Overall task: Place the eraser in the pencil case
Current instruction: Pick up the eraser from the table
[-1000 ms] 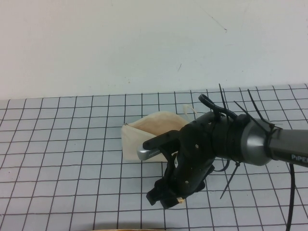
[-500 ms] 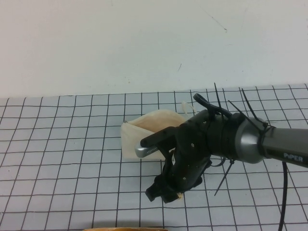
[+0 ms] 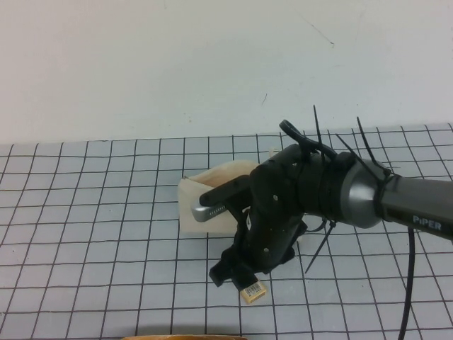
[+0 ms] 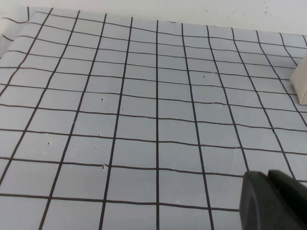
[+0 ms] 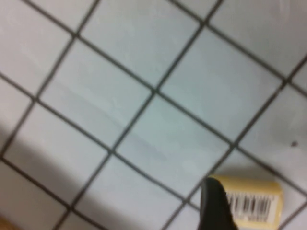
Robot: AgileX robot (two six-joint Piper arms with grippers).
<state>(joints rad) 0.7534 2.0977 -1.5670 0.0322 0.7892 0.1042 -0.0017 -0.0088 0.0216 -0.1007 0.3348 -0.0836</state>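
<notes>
The eraser [image 3: 253,291], a small tan block with a white barcode label, lies on the grid mat near the front. It also shows in the right wrist view [image 5: 256,206], where a dark part of the gripper overlaps its edge. My right gripper [image 3: 228,276] points down just to the left of the eraser, close above the mat. The cream-white pencil case [image 3: 200,203] lies behind the right arm, mostly hidden by it; one corner shows in the left wrist view [image 4: 301,84]. My left gripper [image 4: 274,203] is shut and empty, high over the mat, outside the high view.
The grid mat [image 3: 85,234] spreads to the left and the front right. A white wall stands behind it. A tan curved edge [image 3: 187,337] shows at the bottom of the high view. Black cable ties stick out from the right arm [image 3: 340,159].
My right gripper has shifted left and slightly up off the eraser. The eraser, earlier almost hidden under it, now shows in full on the mat.
</notes>
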